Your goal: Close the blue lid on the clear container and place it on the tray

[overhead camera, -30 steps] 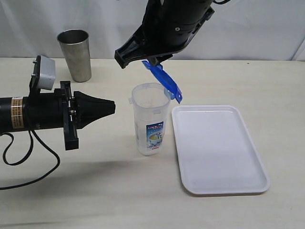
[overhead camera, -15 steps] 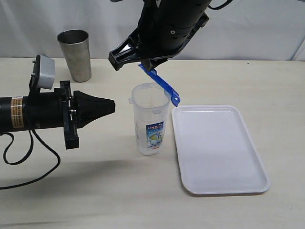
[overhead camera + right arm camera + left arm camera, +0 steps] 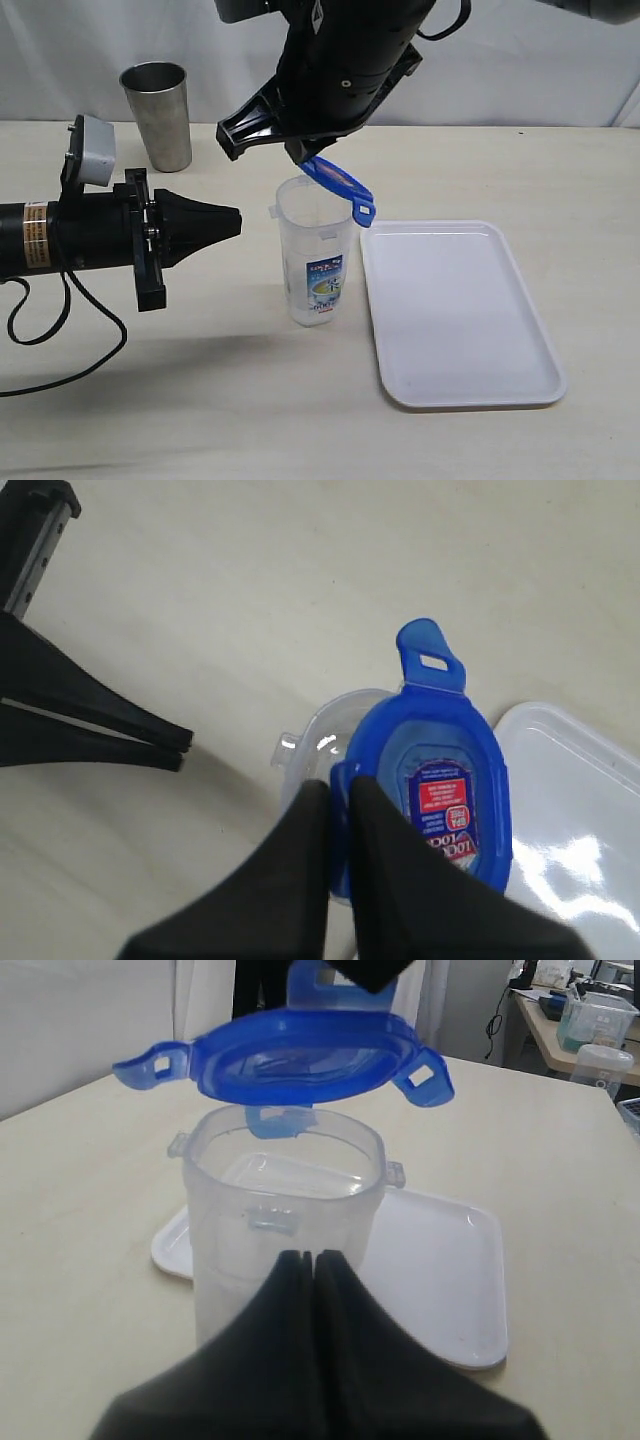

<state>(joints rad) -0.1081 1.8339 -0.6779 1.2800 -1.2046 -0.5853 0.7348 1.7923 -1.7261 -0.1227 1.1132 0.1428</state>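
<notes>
The clear container (image 3: 316,248) stands upright on the table, just left of the white tray (image 3: 460,310). The blue lid (image 3: 338,184) hangs clearly tilted just above the container's open mouth, offset toward the tray, with its sticker (image 3: 446,802) facing up. My right gripper (image 3: 341,780) is shut on one edge flap of the lid. My left gripper (image 3: 238,222) is shut and empty, pointing at the container's side from the left, a short gap away. In the left wrist view the lid (image 3: 300,1055) hovers over the container (image 3: 285,1215).
A grey steel tumbler (image 3: 158,115) stands at the back left. A black cable (image 3: 60,340) loops on the table under my left arm. The tray (image 3: 440,1260) holds nothing.
My right gripper has carried the lid left and down and turned it somewhat, still clearly tilted over the container's mouth. The left arm has not moved.
</notes>
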